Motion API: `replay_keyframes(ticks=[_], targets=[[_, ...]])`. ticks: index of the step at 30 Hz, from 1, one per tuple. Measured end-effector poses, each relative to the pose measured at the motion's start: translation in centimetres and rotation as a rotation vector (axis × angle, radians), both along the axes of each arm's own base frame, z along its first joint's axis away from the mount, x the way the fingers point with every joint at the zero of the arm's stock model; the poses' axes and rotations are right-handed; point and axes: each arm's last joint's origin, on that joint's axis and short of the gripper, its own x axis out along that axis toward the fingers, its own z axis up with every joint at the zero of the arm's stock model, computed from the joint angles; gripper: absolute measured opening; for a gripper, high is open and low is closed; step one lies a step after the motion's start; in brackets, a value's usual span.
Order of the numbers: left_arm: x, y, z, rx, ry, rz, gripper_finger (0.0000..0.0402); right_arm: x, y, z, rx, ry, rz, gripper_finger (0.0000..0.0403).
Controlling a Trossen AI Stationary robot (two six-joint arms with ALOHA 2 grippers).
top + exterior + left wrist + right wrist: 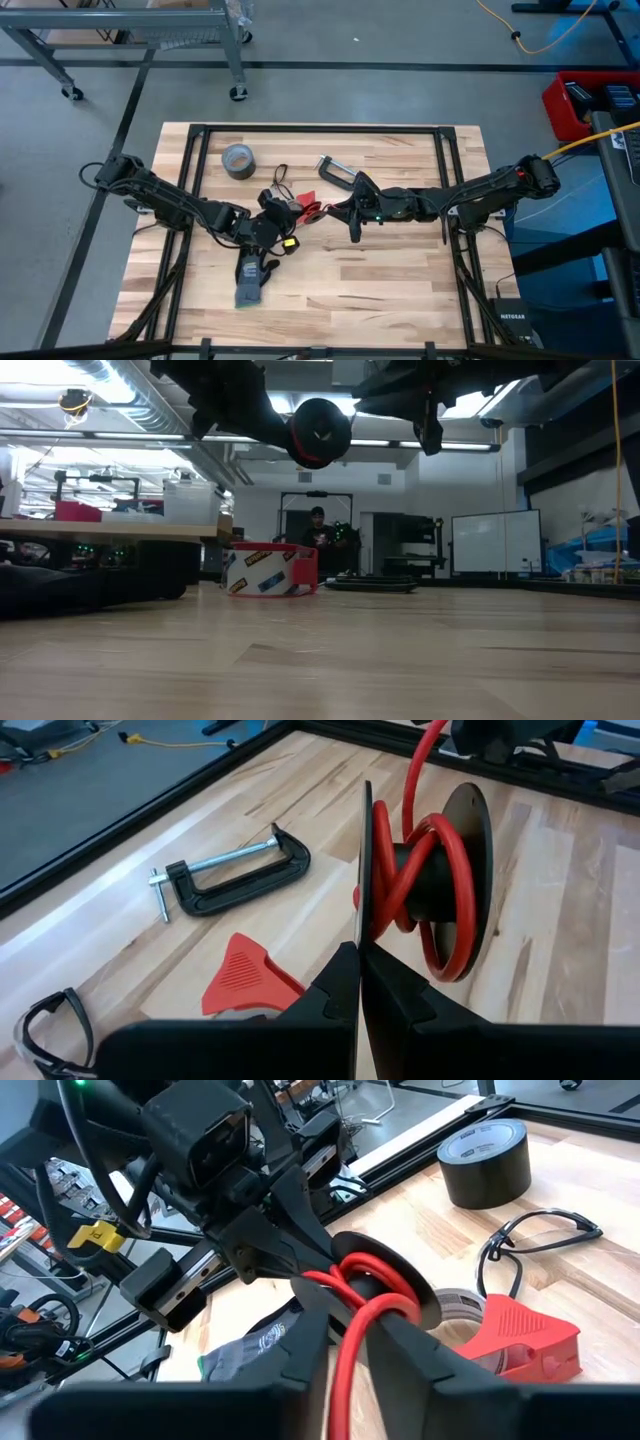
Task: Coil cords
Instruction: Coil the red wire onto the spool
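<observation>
1. Wooden worktop (380, 270) fills the ground under both arms, its pale planks edged by a dark metal frame.
2. Both dark arms reach in toward the middle, the left one from the left edge, the right one from the right edge.
3. Grey glove (249, 283) lies flat on the planks just in front of the left arm's wrist.
4. Grey duct-tape roll (238, 159) sits toward the far left of the worktop, well apart from the arms.
5. Black C-clamp (232, 877) lies on its side on the far half of the worktop, near the right arm.
6. Red plastic piece (243, 979) rests on the worktop below the spool; safety glasses (540, 1235) lie just beside it.
7. Left end effector (358, 982) is pinched tight on the rim of a black spool (455, 880), holding it up off the worktop.
8. Red cord (440, 845) is wound in several loops around the hub of that spool, between its two discs; one strand leads away from the spool to the right arm.
9. Right end effector (345, 1342) stands narrowly parted with the red cord running between its fingers; whether they press on the cord cannot be told.
</observation>
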Motion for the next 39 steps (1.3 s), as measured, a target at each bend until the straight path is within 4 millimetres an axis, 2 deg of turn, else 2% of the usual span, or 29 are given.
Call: replay_keyframes(ticks=[5, 7, 18, 25, 35, 39], targets=[[0.0, -0.1, 0.0, -0.002, -0.002, -0.003, 0.0, 0.0, 0.0, 0.0, 0.0, -0.005, 0.0, 0.0013], [0.0, -0.1, 0.1, -0.004, -0.012, -0.003, 0.0, 0.0, 0.0, 0.2, 0.002, -0.019, 0.0, 0.0006], [0.3, 0.1, 0.3, -0.017, -0.048, 0.007, 0.0, 0.2, 0.0, 0.8, 0.03, -0.087, -0.003, 0.0008], [1.1, 1.0, 1.0, -0.045, -0.11, -0.014, 0.0, 0.2, 0.1, 1.3, 0.074, -0.142, 0.006, 0.0004], [1.4, 2.2, 1.0, -0.064, -0.126, 0.017, 0.0, 0.3, 0.1, 1.5, 0.105, -0.159, 0.004, 0.0003], [2.3, 2.3, 0.6, -0.089, -0.15, -0.021, 0.0, 0.3, 0.1, 1.6, 0.107, -0.17, 0.004, 0.0009]])
